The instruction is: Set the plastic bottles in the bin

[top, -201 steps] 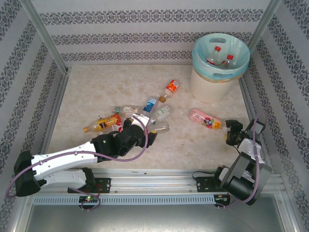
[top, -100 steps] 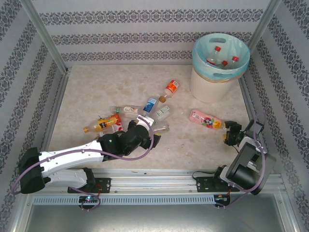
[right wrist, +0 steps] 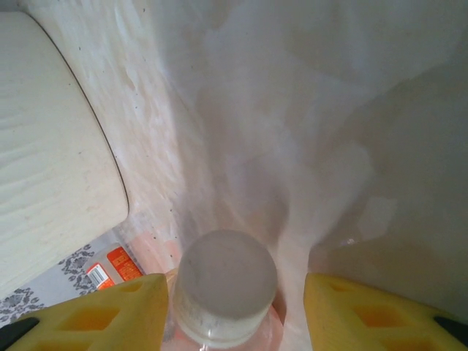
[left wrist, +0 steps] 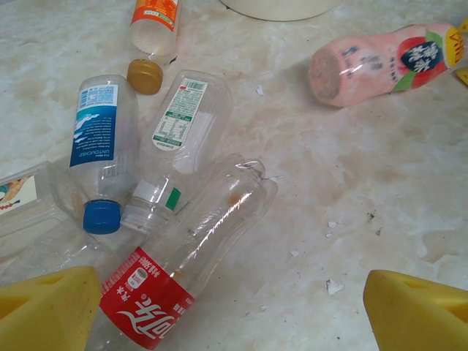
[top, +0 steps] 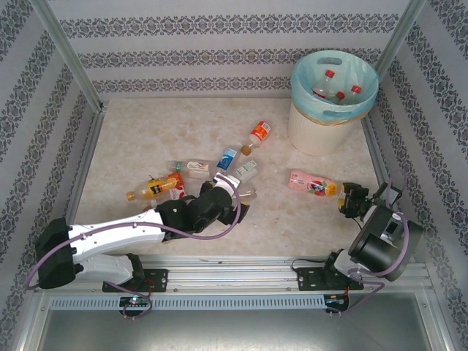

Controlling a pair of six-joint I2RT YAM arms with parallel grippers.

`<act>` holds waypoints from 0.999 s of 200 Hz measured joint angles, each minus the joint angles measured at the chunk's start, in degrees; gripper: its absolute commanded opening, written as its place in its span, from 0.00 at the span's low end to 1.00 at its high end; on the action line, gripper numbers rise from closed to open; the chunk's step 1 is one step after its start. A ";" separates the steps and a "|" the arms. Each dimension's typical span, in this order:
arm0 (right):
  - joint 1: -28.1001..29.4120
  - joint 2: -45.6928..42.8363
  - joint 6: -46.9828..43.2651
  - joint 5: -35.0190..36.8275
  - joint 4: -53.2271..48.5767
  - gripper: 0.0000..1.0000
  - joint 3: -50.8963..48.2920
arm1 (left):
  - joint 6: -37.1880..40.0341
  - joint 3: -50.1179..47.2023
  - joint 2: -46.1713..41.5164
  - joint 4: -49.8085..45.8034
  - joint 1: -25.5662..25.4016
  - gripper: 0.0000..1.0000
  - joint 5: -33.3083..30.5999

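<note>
Several plastic bottles lie in a loose heap at mid-table. Among them are an orange-labelled one, a blue-labelled one and a yellow-orange one. My left gripper hangs open over a clear red-labelled bottle, which lies between its yellow fingers. A pink bottle lies apart to the right. My right gripper is open at its cap end, with the white cap between the pads and close to the left one. The cream bin holds red-capped bottles.
The bin's cream wall stands just left of the right gripper. Patterned walls and metal posts enclose the marble table. The blue-capped bottle and a green-labelled bottle lie with their cap ends by the red-labelled one's left side.
The left gripper slid right along the heap to the red-labelled bottle. The right arm swung and its gripper closed in on the pink bottle's cap. A bottle in the bin shifted.
</note>
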 measured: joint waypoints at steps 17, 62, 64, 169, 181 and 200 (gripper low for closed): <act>-0.02 0.50 0.22 -0.44 0.92 0.53 0.00 | 0.00 0.52 0.48 0.02 0.02 0.93 0.31; -0.61 2.08 1.16 -2.82 3.45 0.54 0.00 | 0.02 1.57 1.97 0.22 0.04 0.93 0.85; -0.70 2.12 1.27 -2.93 3.54 0.54 0.00 | 0.02 1.57 1.99 0.24 0.04 0.93 0.85; -0.72 3.23 2.10 -4.11 6.95 0.31 -0.72 | 0.00 1.77 2.25 0.22 0.35 0.93 1.01; -0.72 3.13 1.88 -4.37 7.19 0.25 -0.72 | 0.00 1.77 2.25 0.22 0.35 0.93 1.01; -0.72 1.42 1.25 -4.42 6.49 0.15 -0.72 | 0.09 1.79 2.25 0.22 0.35 0.93 1.01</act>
